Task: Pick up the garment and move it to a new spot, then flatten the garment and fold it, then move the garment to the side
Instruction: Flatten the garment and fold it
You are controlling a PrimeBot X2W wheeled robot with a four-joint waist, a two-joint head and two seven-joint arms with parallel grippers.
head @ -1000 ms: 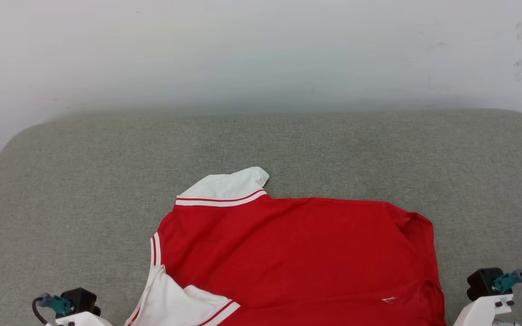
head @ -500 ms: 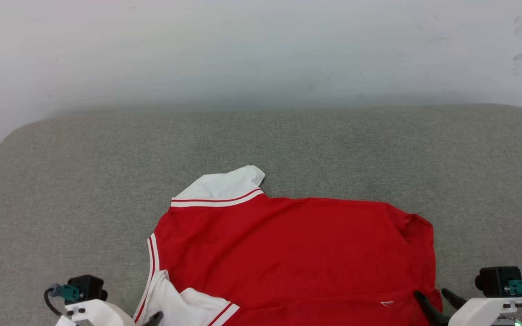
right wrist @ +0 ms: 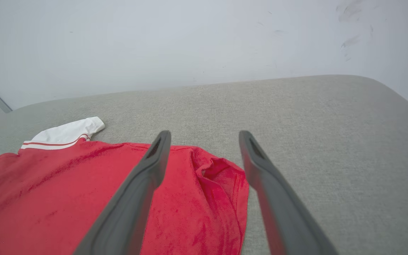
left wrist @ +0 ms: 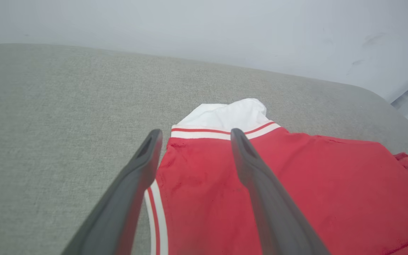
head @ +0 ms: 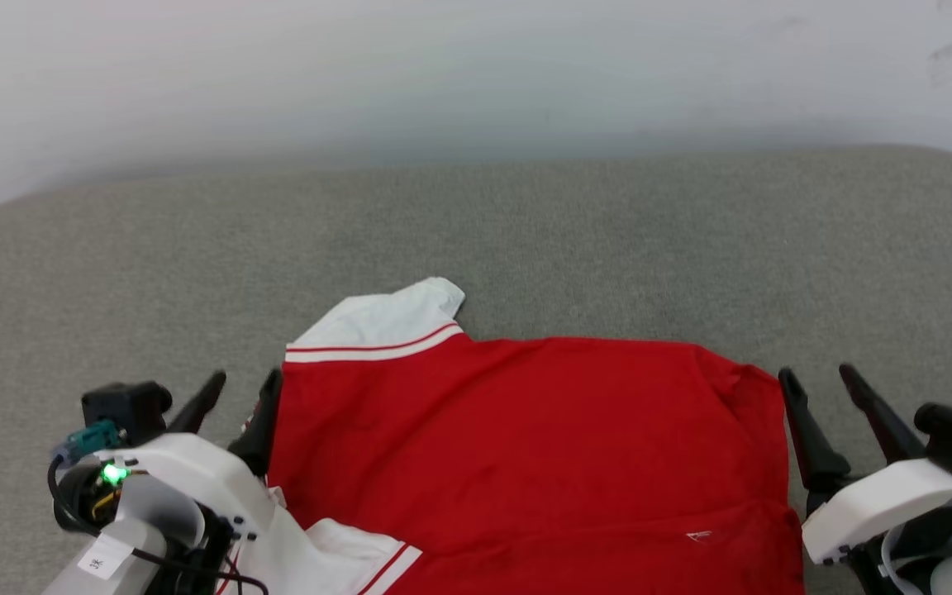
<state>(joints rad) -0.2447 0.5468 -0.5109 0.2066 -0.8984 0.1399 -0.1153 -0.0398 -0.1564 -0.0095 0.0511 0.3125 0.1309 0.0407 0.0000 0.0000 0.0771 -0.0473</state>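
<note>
left gripper (head: 246,377) and right gripper (head: 816,372) low beside the garment (head: 525,446); fingers (head: 807,436) forward, jaws wide apart, empty

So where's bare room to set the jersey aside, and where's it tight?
Free: wide grey cushion band between red jersey and wall; strips outside the left gripper and right gripper. Tight: near edge, both grippers flanking the jersey.

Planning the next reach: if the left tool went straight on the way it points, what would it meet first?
Probably the red shirt: the left tool aims at the striped trim below its white sleeve. Its height above the cloth is unclear.
</note>
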